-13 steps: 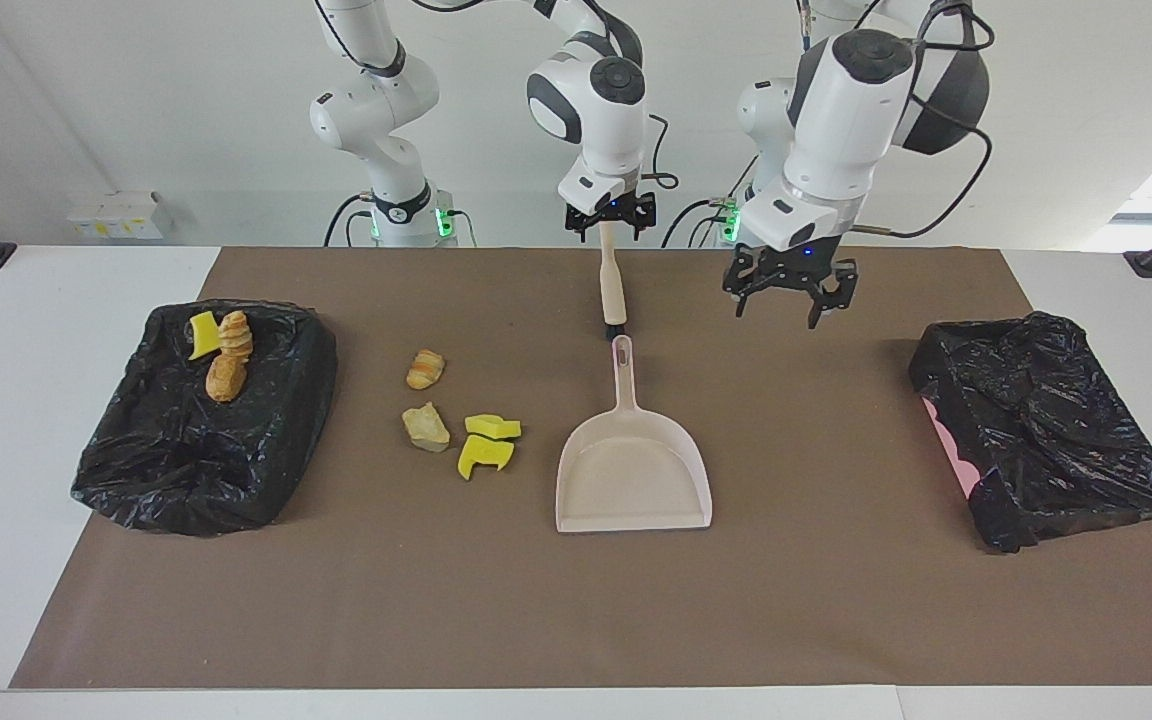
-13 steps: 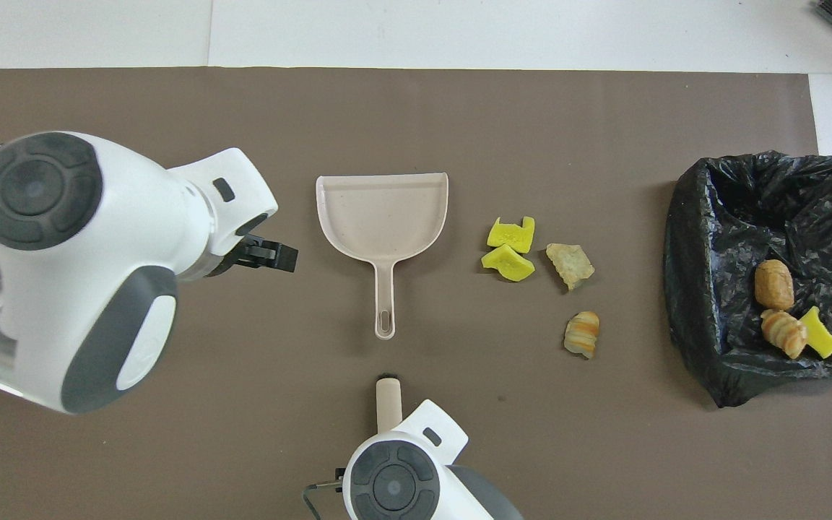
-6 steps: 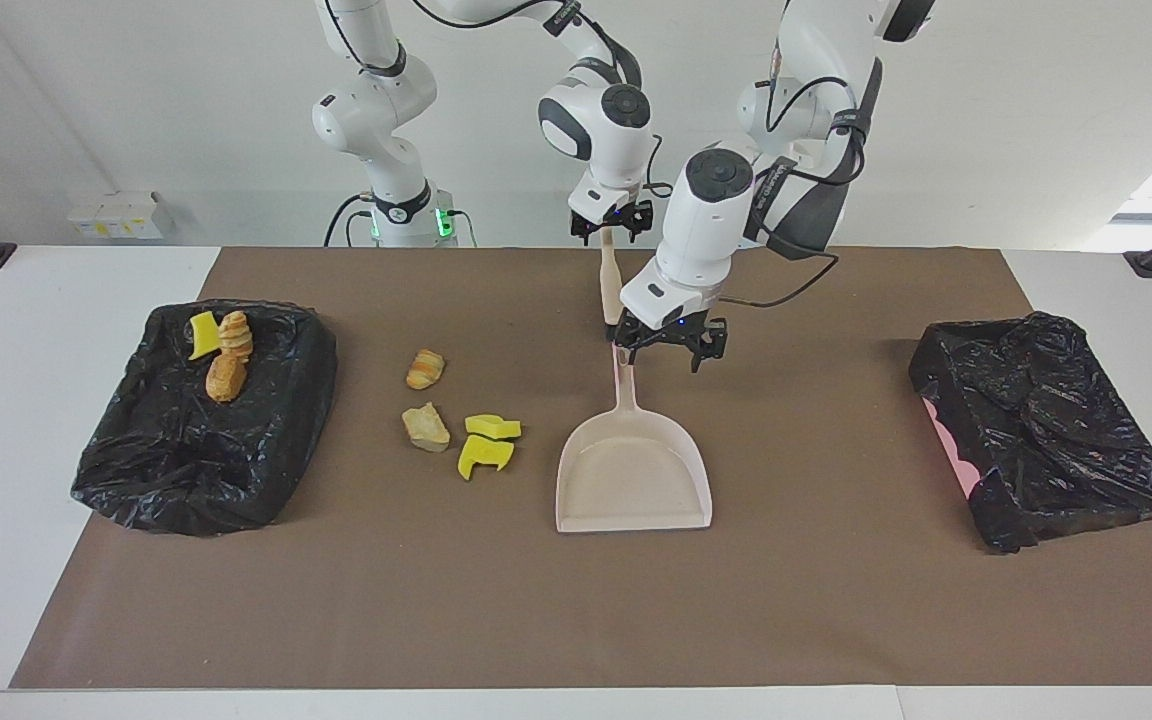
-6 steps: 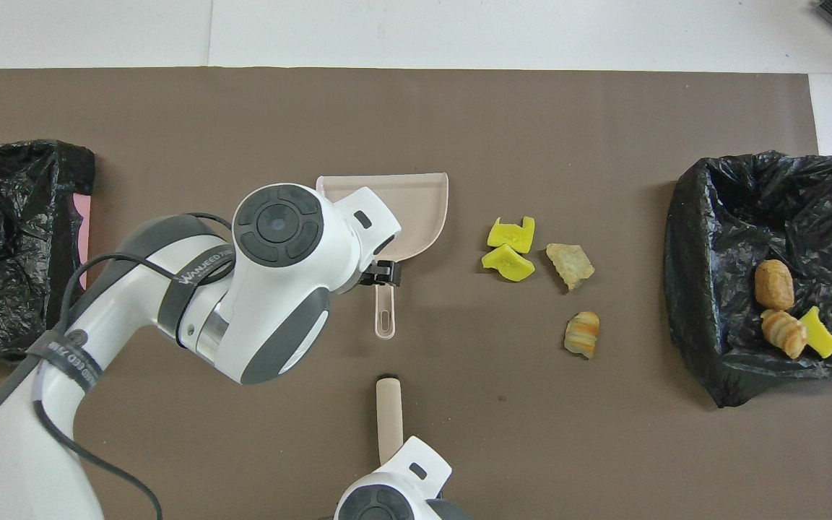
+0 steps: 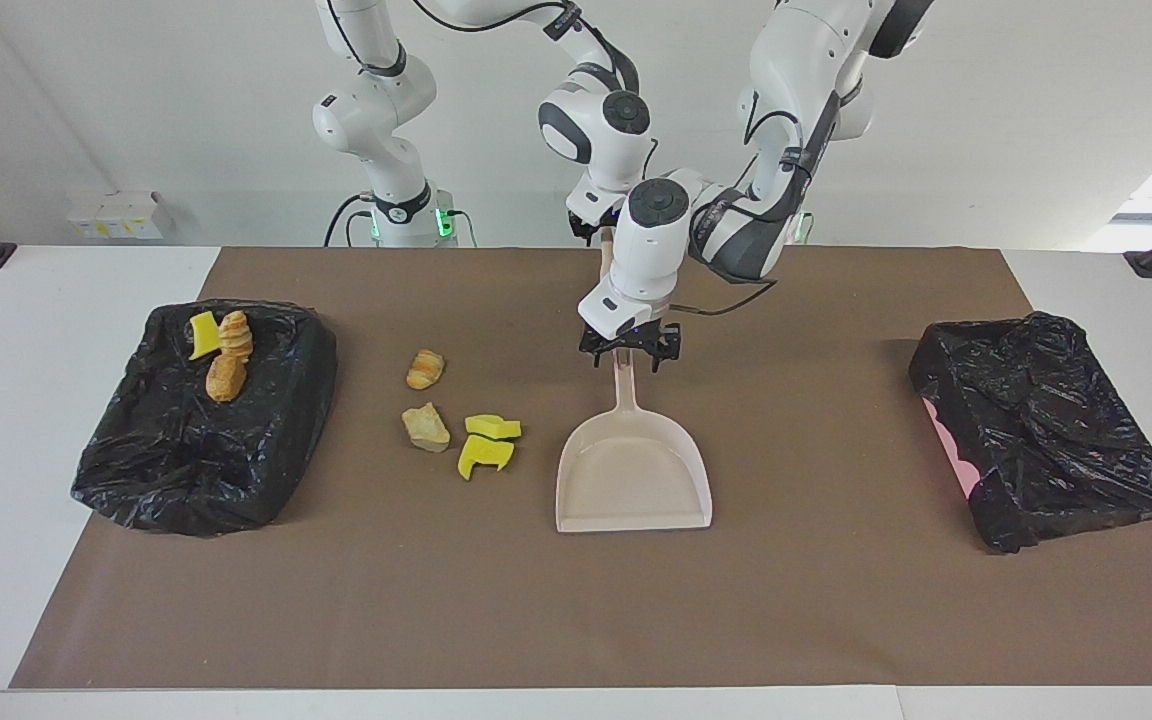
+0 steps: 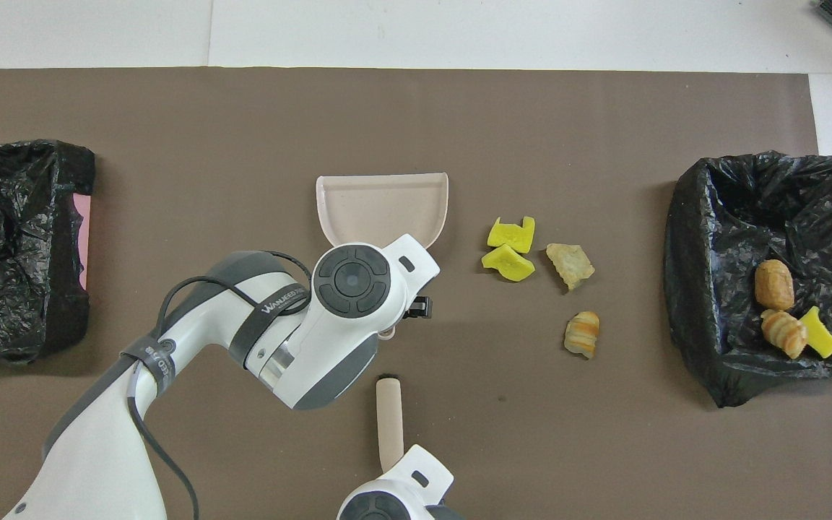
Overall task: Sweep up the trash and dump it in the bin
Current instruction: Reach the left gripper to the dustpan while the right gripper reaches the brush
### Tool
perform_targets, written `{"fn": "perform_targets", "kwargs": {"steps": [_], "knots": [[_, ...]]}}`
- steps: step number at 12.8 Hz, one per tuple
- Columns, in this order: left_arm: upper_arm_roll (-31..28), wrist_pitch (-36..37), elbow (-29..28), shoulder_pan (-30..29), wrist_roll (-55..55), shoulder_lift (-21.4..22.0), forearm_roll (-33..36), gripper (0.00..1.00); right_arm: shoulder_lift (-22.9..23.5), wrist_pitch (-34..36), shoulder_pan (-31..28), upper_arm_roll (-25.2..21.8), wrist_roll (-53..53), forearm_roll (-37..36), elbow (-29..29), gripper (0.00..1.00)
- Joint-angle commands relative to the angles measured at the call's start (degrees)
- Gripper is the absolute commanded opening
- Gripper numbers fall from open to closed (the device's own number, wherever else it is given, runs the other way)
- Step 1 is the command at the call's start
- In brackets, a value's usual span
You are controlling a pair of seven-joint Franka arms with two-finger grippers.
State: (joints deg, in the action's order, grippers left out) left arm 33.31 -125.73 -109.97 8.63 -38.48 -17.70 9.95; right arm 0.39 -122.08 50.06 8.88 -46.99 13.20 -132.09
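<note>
Here I have the left gripper (image 5: pixel 629 356) spread over the dustpan (image 5: pixel 633 470) handle, ready to steady it; the right gripper (image 5: pixel 608 232) is closing on the brush (image 6: pixel 388 422); four trash bits (image 5: pixel 456 420) lie beside the pan; three sit in the bin (image 5: pixel 276 440).

Left arm: reaches in from its base toward table middle, wrist bent down, left gripper (image 5: pixel 629 352) pointing straight down, fingers spread. Right arm: elbow high, right gripper (image 5: pixel 604 225) pointing down near robots' table edge, fingers mostly hidden.
</note>
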Motion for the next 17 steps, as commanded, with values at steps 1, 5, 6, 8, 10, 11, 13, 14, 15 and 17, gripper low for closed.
{"fn": "perform_targets", "kwargs": {"steps": [1, 5, 6, 8, 10, 11, 13, 14, 15, 17], "knots": [[-0.09, -1.54, -0.25, -0.01, -2.13, -0.41, 2.97, 0.92, -0.13, -1.4, 0.22, -0.09, -0.56, 1.48, -0.97, 0.11], [-0.18, -1.8, -0.07, -0.54, -2.13, -0.41, 5.34, 0.17, 0.66, 0.26, -0.13, -0.18, -1.27, 1.48, 0.96, 0.0], [-0.18, -1.98, 0.01, -0.71, -2.13, -0.49, 5.35, 0.13, 0.05, 2.01, -0.57, -0.27, -1.01, 1.39, 1.57, 0.0], [-0.18, -1.98, 0.01, -0.72, -1.34, -0.76, 5.43, 0.0, -1.44, 7.1, -2.93, -0.53, -0.39, 1.31, 3.59, 0.0], [-0.18, -0.76, 0.8, -1.24, 2.59, 0.02, 5.35, 0.0, -5.21, 10.97, -8.45, -0.62, 0.05, 1.31, 4.38, 0.0], [-0.18, -0.23, 0.81, -2.37, 6.45, 0.47, 5.35, 0.0, -6.71, 13.08, -11.09, -0.53, 0.49, 1.22, 5.0, 0.0], [-0.35, 3.89, 1.16, -3.43, 15.14, 2.66, 5.26, 0.0, -8.04, 16.86, -14.36, -0.8, 2.85, 0.61, 6.05, 0.0], [-0.44, 5.3, 1.16, -4.22, 21.89, 3.36, 4.91, 0.0, -8.3, 18.27, -16.2, -0.8, 3.04, 0.08, 6.75, 0.0], [-0.62, 6.88, 1.16, -5.28, 28.74, 3.89, 4.65, 0.0, -8.3, 19.33, -17.7, -0.88, 3.21, -0.62, 7.37, 0.0], [-0.88, 10.14, 1.16, -6.6, 41.59, 5.91, 4.47, 0.0, -7.95, 19.69, -21.64, -0.8, 3.04, -2.73, 7.2, 0.0]]}}
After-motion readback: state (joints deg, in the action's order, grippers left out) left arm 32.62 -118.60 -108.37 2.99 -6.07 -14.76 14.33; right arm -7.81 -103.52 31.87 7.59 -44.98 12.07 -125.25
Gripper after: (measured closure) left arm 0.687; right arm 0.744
